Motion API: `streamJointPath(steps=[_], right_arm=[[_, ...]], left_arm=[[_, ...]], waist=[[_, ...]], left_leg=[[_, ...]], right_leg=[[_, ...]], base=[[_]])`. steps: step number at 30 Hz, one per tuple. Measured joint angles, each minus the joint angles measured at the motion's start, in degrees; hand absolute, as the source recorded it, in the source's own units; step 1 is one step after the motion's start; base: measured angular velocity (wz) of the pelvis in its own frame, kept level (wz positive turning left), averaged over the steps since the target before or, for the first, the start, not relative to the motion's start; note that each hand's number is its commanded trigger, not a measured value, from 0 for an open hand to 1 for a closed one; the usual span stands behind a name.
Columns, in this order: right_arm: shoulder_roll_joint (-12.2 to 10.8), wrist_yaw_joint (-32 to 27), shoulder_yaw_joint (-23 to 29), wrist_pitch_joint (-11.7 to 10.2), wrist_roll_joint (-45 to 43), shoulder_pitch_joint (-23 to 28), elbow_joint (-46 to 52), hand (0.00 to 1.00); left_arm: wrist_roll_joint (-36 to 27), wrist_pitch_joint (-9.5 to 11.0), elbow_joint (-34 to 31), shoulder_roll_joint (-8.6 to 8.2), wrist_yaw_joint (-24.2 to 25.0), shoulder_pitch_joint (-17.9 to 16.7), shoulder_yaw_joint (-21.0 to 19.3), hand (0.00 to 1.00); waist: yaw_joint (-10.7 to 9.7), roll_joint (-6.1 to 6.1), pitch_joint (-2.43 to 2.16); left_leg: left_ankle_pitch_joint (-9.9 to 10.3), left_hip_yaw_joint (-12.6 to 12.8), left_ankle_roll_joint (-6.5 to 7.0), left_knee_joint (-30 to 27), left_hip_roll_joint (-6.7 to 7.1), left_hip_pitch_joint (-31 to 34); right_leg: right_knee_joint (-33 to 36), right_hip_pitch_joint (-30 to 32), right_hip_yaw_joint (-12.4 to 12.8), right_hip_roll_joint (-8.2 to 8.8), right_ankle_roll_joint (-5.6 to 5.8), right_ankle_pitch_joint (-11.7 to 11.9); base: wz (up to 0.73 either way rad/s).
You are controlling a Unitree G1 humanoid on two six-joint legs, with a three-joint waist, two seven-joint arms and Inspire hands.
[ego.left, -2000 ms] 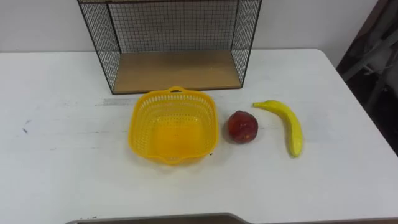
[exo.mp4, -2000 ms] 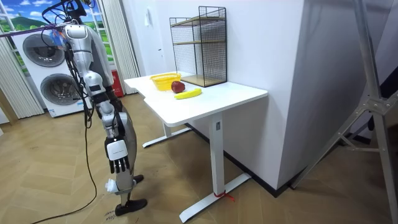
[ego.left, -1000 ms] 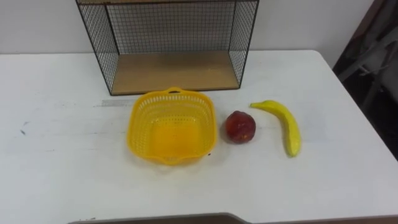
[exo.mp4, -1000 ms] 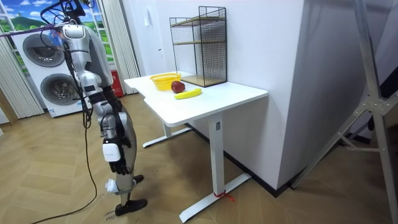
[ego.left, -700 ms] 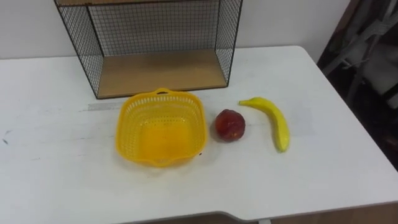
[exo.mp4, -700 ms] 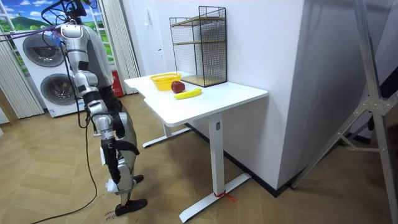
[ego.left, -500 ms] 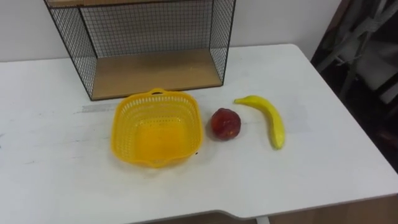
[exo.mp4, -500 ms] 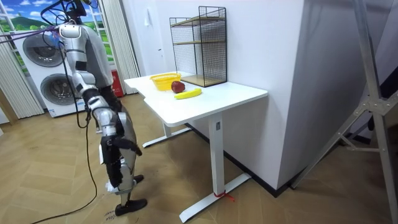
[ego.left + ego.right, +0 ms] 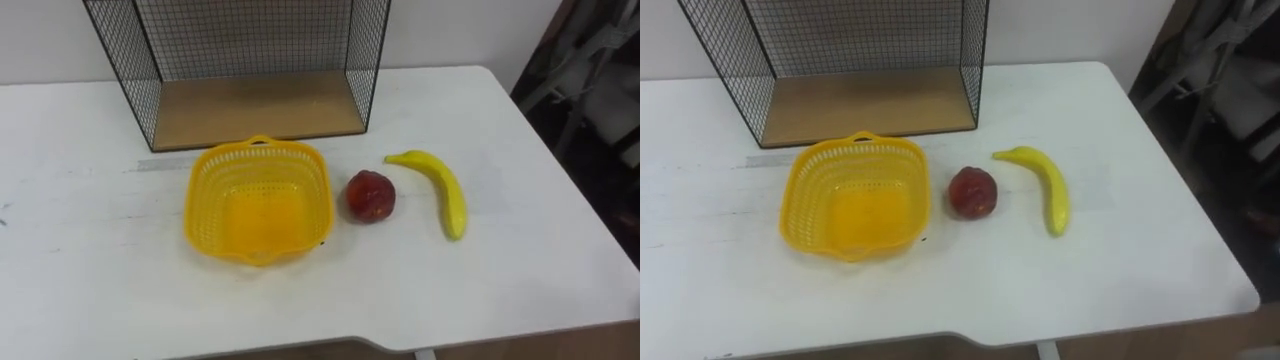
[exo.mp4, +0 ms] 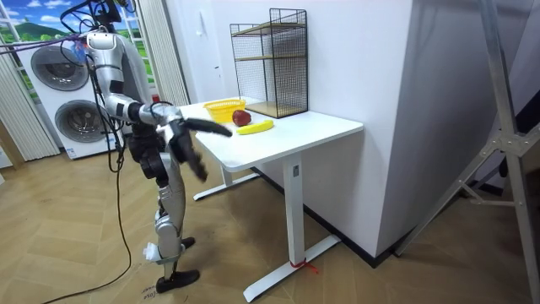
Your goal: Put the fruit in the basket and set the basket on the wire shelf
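The raised right hand is open and empty; beyond it sit a yellow perforated plastic basket [image 9: 258, 205], red apple [image 9: 370, 195] and yellow banana [image 9: 448, 195].

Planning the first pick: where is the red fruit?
Left eye view: the red fruit lies on the table, between the yellow basket on its left and the banana on its right.
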State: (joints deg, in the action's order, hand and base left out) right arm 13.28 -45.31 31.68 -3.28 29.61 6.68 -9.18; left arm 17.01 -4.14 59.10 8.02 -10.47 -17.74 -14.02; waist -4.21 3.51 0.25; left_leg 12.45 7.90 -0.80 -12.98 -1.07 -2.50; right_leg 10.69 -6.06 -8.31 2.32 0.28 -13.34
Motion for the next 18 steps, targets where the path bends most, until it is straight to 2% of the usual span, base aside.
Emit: streamJointPath(steps=[3,8,11,18], right_arm=[[0.21,3.11,-4.20,-0.38,-3.39,0.07,4.28,0.00],[0.84,14.13,-9.15,-0.29,-5.45,0.08,7.89,0.00],[2.69,20.71,-12.41,-0.24,-5.58,0.08,8.35,0.00],[3.51,32.29,-14.29,0.54,-11.12,0.07,8.35,0.00]], left_arm=[[0.03,-0.01,0.01,0.14,0.12,0.15,1.00,0.00],[0.08,0.01,0.08,0.16,1.54,0.06,1.01,0.00],[0.14,0.01,0.08,0.40,2.43,-0.12,1.01,0.00],[0.18,0.47,0.32,0.54,2.61,-0.18,1.33,0.00]], waist=[[0.21,-0.16,-0.01],[1.69,0.23,0.04],[1.91,0.91,0.05],[2.74,2.01,-0.03]], left_leg=[[-0.05,0.12,0.03,0.35,-0.01,-0.12],[-0.05,0.66,0.03,0.81,-0.09,-0.53],[-0.05,0.70,0.03,0.82,-0.09,-0.56],[-0.04,-0.05,0.04,0.54,-0.09,0.01]], right_leg=[[0.13,0.14,0.12,-0.01,0.00,0.00],[0.11,0.18,0.40,-0.03,-0.03,0.02],[0.10,0.13,0.36,-0.01,-0.03,0.03],[0.06,-0.11,-0.19,0.00,-0.06,0.29]], base=[[0.00],[-0.05],[0.00],[0.03]])
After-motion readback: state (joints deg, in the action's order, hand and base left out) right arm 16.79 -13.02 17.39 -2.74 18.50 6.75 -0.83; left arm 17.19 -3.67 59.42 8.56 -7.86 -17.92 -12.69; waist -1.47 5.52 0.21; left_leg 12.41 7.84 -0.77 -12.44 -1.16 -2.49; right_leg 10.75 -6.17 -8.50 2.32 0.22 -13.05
